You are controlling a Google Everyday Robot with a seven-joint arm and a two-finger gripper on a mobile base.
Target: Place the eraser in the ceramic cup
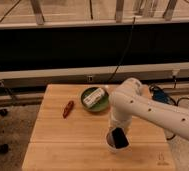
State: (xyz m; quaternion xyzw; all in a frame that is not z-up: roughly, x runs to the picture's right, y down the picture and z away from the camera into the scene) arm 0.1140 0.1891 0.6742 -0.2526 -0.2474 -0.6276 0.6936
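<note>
tool (119, 138) on the white arm (153, 112) points down right over the ceramic cup (110, 145), which sits nearer the camera than the green bowl (100, 106) and slightly right of it. cannot tell if the tool is spread or pinching anything. white object (92, 98) lies in the green bowl. red object (68, 108) lies left of the bowl on the tabletop (53, 145).

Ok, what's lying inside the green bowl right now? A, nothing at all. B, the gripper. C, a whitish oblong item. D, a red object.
C: a whitish oblong item lies in the green bowl, the red object is on the table left of the bowl, and the gripper is down near the table's front edge, away from the bowl.
</note>
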